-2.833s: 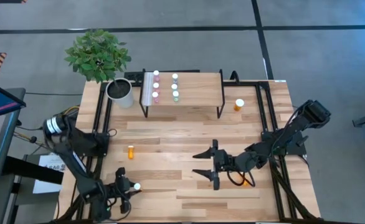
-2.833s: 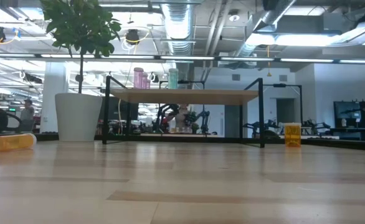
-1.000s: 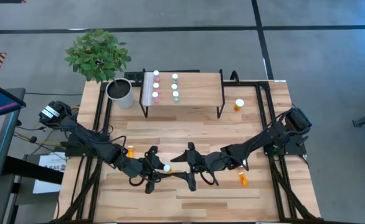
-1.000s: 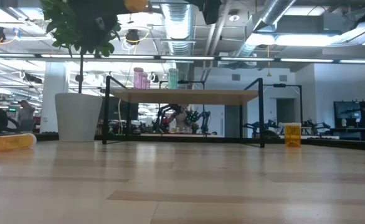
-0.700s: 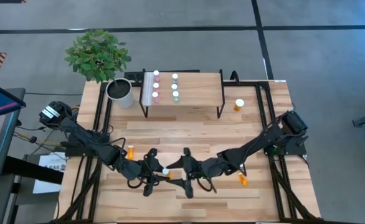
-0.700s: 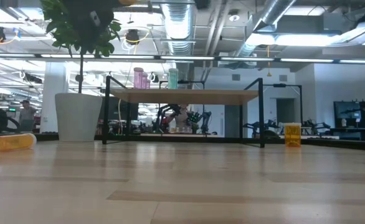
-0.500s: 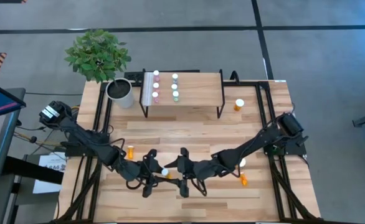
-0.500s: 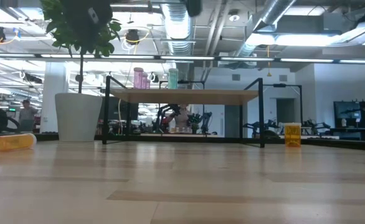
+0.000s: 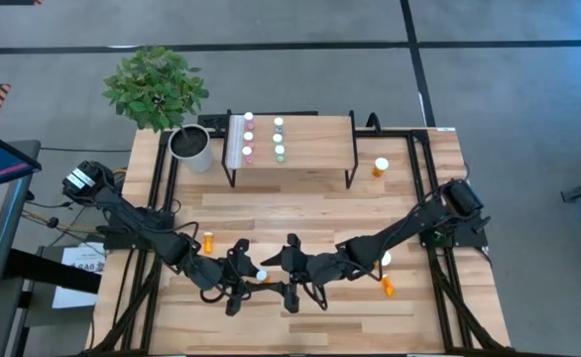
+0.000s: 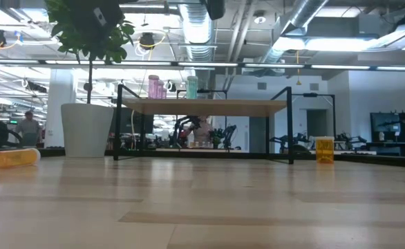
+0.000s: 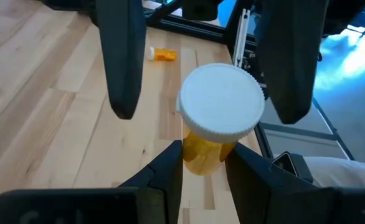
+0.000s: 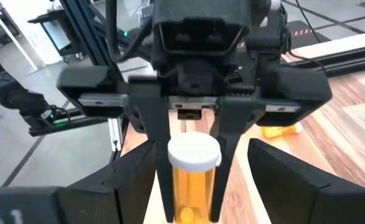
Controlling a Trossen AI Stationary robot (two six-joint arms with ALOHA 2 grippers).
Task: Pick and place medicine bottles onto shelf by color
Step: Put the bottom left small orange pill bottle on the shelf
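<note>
A larger orange medicine bottle (image 9: 264, 277) with a white cap (image 11: 222, 102) hangs above the table's near middle, with my left gripper (image 9: 255, 279) shut on it. My right gripper (image 9: 283, 272) faces it from the table's right and is open. Its two fingers (image 11: 123, 62) stand on either side of the cap without touching it. The shelf (image 9: 315, 149) stands at the far middle on thin black legs, with several pink and teal bottles (image 9: 264, 140) on top. In the low view only dark bits of the arms show at the top. My left gripper pinches the bottle's orange body (image 11: 201, 154), just below the cap, between its two fingers (image 12: 161, 140). The fingers come from the table's left, slanting a little downward. The bottle is roughly upright with its cap up, lifted clear of the table.
One orange bottle (image 9: 208, 241) lies left of the grippers and another (image 9: 387, 288) lies at the near right. A third (image 9: 380, 167) stands right of the shelf. A grey-white plant pot (image 9: 191, 147) stands at the shelf's left end. Black frame rails run along both table sides.
My right gripper has moved toward the table's left, up to the bottle in my left gripper, and its open fingers now stand on either side of the cap. The bottle stays lifted and upright.
</note>
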